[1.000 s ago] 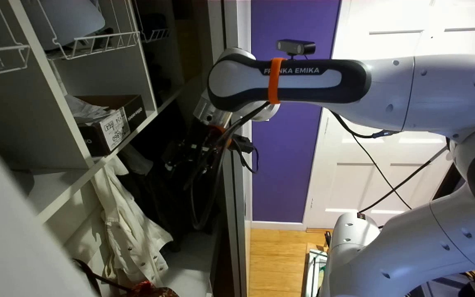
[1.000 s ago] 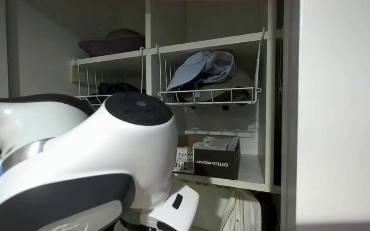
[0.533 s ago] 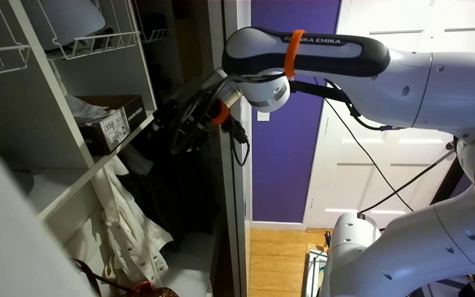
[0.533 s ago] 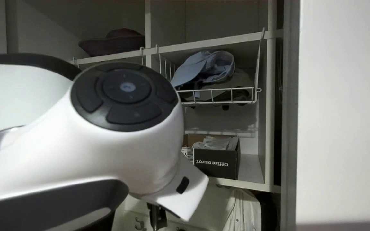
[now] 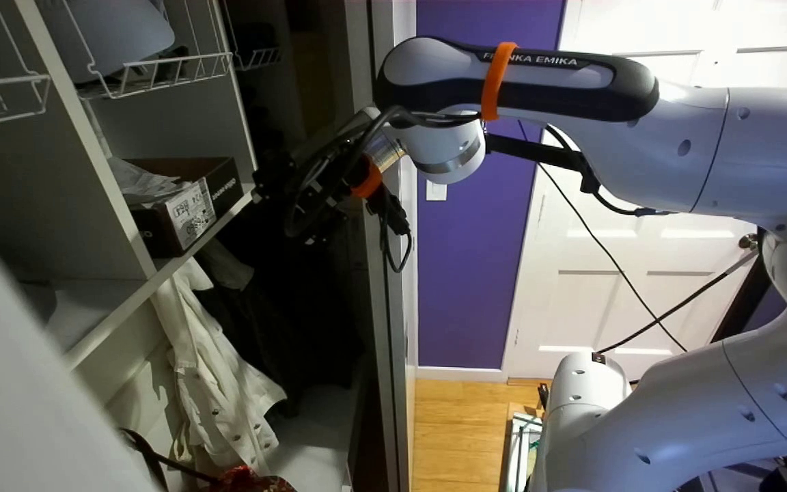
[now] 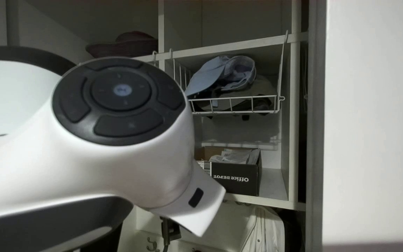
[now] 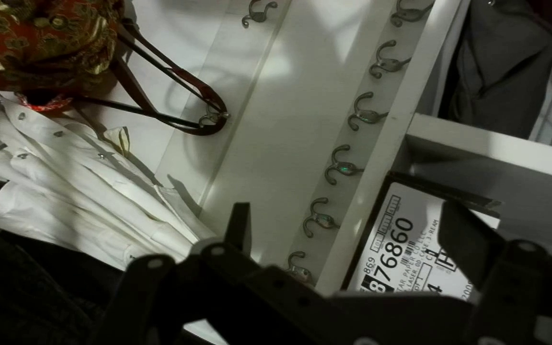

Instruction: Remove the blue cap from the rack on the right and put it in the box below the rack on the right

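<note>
Gripper (image 7: 346,218), jaws spread, now hangs higher, apparently nearer the box (image 6: 235,173) and better placed to reach the blue cap (image 6: 211,74) above it.

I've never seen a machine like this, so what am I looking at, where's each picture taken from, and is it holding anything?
This is a robot arm stretched toward an open closet. Both exterior views come from cameras outside the robot. The wrist view comes from a camera on its wrist, so the dark gripper fills the bottom of that picture.

In an exterior view, a blue cap lies on darker cloth in the wire rack. On the shelf below stands a box with pale packets in it. The wrist view also shows a row of hooks, a red patterned bag and white clothing.

Nothing is held: the gripper is open, with its jaws well apart.
</note>
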Controlling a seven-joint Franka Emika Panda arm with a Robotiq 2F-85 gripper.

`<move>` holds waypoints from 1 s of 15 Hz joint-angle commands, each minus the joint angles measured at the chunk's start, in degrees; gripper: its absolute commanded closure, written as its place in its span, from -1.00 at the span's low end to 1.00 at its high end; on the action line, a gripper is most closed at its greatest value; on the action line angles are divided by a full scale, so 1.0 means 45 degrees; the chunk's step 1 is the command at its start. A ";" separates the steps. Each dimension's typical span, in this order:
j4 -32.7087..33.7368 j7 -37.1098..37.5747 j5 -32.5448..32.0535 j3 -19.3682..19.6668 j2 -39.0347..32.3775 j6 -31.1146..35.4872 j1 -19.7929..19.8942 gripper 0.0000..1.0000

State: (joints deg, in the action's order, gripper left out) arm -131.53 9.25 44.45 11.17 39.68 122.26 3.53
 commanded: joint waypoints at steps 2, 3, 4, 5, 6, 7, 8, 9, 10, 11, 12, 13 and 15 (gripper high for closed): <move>0.0066 -0.0107 0.0168 -0.0178 -0.0063 -0.0164 0.0302 -1.00; 0.0066 -0.0107 0.0169 -0.0178 -0.0063 -0.0164 0.0302 -1.00; 0.0061 -0.0368 0.0457 -0.0140 0.0024 -0.0063 0.0099 -1.00; 0.0080 -0.0657 0.0555 -0.0198 0.0087 0.0150 0.0013 -1.00; 0.0213 -0.1062 0.0768 -0.0270 0.0162 0.0433 -0.0111 -1.00; 0.0357 -0.1503 0.0943 -0.0312 0.0227 0.0638 -0.0215 -1.00; 0.0636 -0.1947 0.1211 -0.0361 0.0321 0.0838 -0.0384 -1.00; 0.0935 -0.2246 0.1397 -0.0429 0.0350 0.0944 -0.0493 -1.00; 0.1196 -0.2610 0.1623 -0.0461 0.0373 0.1161 -0.0628 -1.00; 0.1548 -0.2899 0.1860 -0.0493 0.0382 0.1330 -0.0781 -1.00; 0.1862 -0.3172 0.1931 -0.0519 0.0327 0.1432 -0.0887 -1.00; 0.2192 -0.3396 0.2235 -0.0477 0.0203 0.1617 -0.1080 -1.00; 0.2738 -0.3899 0.2702 -0.0496 -0.0099 0.1953 -0.1382 -1.00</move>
State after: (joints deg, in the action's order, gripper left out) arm -122.65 -4.66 52.76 8.90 41.13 128.78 -0.82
